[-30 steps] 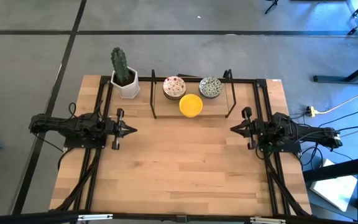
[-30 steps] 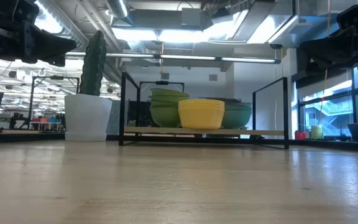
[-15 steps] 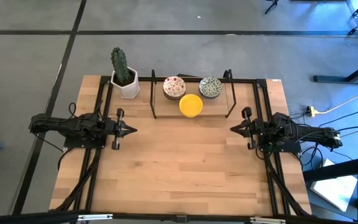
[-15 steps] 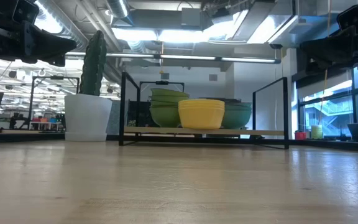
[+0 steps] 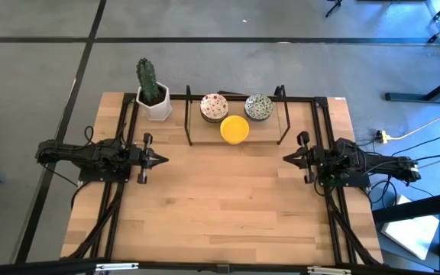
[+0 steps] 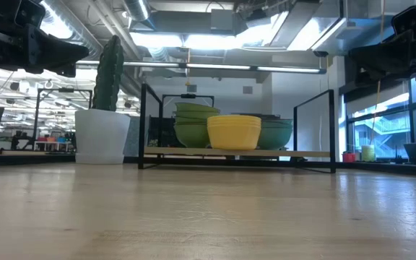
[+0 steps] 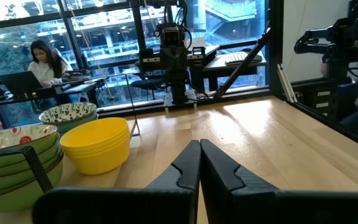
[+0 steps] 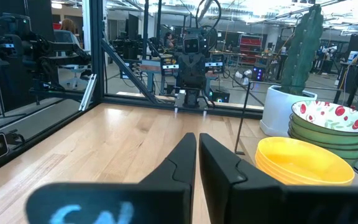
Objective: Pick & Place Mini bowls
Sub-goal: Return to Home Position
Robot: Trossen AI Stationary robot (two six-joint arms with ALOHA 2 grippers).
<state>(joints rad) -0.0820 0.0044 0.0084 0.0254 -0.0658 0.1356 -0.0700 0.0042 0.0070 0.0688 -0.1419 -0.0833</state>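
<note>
Presently, you have both arms drawn back to the table's sides, facing each other across the bare middle of the table (image 5: 220, 202). The left gripper (image 5: 163, 160) has its fingers pressed together and carries nothing. The right gripper (image 5: 286, 157) is likewise closed and empty.

All the mini bowls in view sit on the shelf (image 5: 188, 126) at the far edge, between the two arms. The red-speckled stack (image 5: 214, 108) stands far left, the green-grey stack (image 5: 259, 107) far right, and the yellow stack (image 5: 234, 129) just in front of the gap between them. The bowls are round, so no grasp axis applies; the shelf itself runs side to side.

By my judgement the right gripper lies slightly nearer the yellow stack. The shelf's end frames flank the stacks, and the cactus pot (image 5: 157, 103) stands just beside the left end. No bowl is seen loose on the table; I judge the placing complete.
</note>
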